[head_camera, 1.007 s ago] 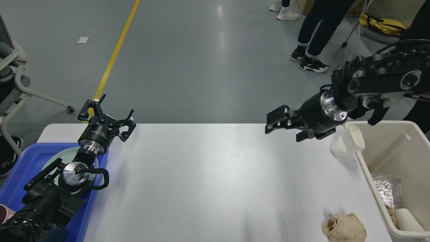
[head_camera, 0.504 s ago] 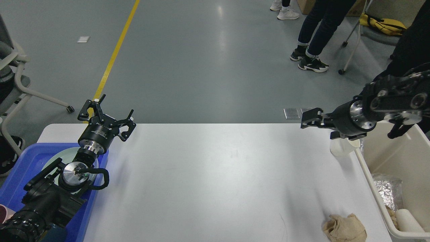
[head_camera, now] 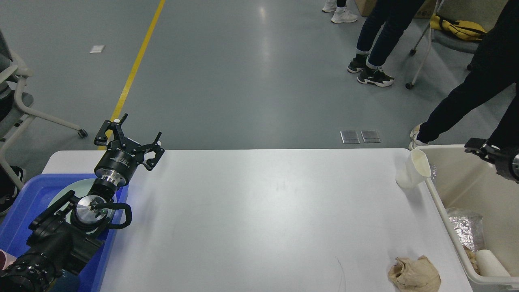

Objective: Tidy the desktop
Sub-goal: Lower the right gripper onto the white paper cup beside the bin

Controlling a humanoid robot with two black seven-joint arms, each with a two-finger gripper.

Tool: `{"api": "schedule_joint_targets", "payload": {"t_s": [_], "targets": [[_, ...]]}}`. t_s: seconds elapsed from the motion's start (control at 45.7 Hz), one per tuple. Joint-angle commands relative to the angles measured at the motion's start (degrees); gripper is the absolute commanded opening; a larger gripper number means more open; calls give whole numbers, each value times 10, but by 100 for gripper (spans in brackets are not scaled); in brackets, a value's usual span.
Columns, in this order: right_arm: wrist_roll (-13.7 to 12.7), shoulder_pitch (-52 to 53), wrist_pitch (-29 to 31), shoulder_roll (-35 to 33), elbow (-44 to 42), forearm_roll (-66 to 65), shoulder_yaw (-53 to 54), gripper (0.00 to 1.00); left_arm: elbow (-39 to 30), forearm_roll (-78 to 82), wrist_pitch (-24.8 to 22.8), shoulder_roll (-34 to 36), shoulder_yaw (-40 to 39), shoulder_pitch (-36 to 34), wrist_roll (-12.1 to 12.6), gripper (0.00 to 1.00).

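The white desktop (head_camera: 259, 215) fills the lower middle of the head view. A white paper cup (head_camera: 411, 170) stands tilted at its far right, leaning against the rim of the cream bin (head_camera: 442, 207). A crumpled brown paper wad (head_camera: 414, 274) lies near the front right edge. My left gripper (head_camera: 134, 134) is open and empty over the desktop's far left corner, above the blue tray (head_camera: 24, 202). Only a dark tip of my right gripper (head_camera: 480, 148) shows at the right edge, over the bin; its fingers cannot be told apart.
The blue tray holds a pale green plate (head_camera: 61, 194), mostly under my left arm. The bin holds crumpled foil (head_camera: 466, 229) and a white roll (head_camera: 490, 263). People's legs (head_camera: 375, 36) and chairs stand on the floor beyond the table.
My right arm has pulled back to the right, from over the desktop's far right to almost out of view above the bin. The cup stays leaning on the bin. The left arm has not moved.
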Motion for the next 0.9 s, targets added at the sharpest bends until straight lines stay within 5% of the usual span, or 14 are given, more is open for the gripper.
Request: {"api": "schedule_joint_targets", "payload": {"t_s": [0.0,0.372,0.613,0.876], "targets": [[-1,-30,-34,21,-10,0,30,100,0,0,1,0,0,0,0,96],[-2,-94,-94,69,-37,0,40,100,0,0,1,0,0,0,0,96],[-2,-122,-95,143,-127,2,43,100,0,1,1,0,0,0,0,96],[-4,-133,-95,151,-134,2,40,100,0,0,1,0,0,0,0,96]]}}
